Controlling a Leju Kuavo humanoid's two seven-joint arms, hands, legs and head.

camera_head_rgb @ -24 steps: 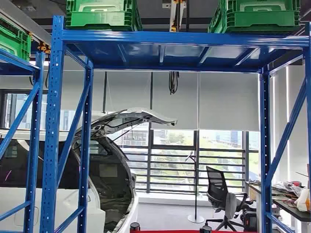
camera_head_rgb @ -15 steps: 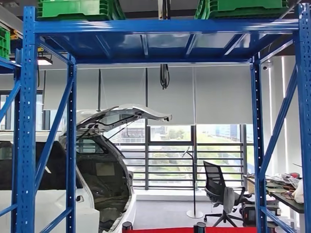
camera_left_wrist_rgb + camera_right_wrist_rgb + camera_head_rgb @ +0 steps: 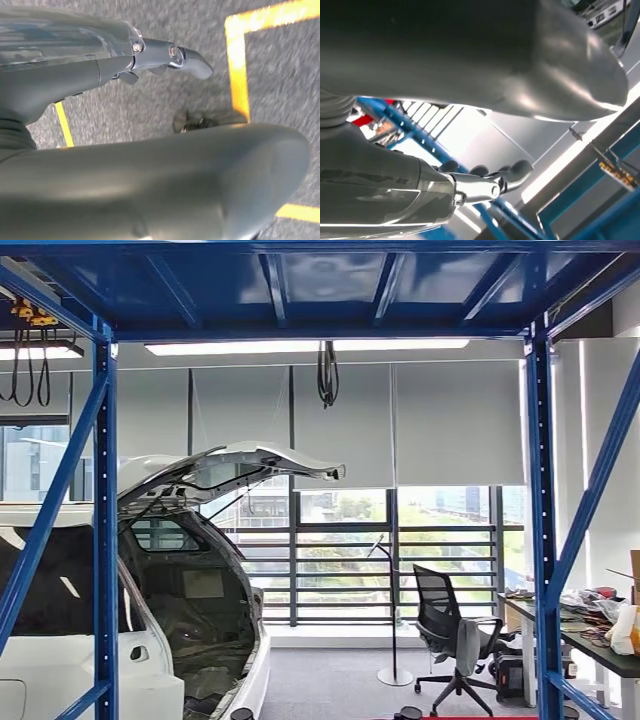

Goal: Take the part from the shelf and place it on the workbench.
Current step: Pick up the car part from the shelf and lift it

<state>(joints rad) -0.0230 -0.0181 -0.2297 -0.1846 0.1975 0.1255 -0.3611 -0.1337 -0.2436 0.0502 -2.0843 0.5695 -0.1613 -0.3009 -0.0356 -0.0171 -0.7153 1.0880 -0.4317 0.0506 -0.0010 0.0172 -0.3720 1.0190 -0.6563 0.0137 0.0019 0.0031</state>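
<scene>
**Approach step, part not located**

Blue steel shelf rack frames head view. Left hand over grey floor, right hand raised; both empty, fingers apart. Part's place: cannot tell. Next: find it, then reach.

The shelf is cut off at the top edge, its load out of frame. The car runs past the left edge. The counter is clipped at the right, its clutter too small to identify. The floor is blurred.
</scene>
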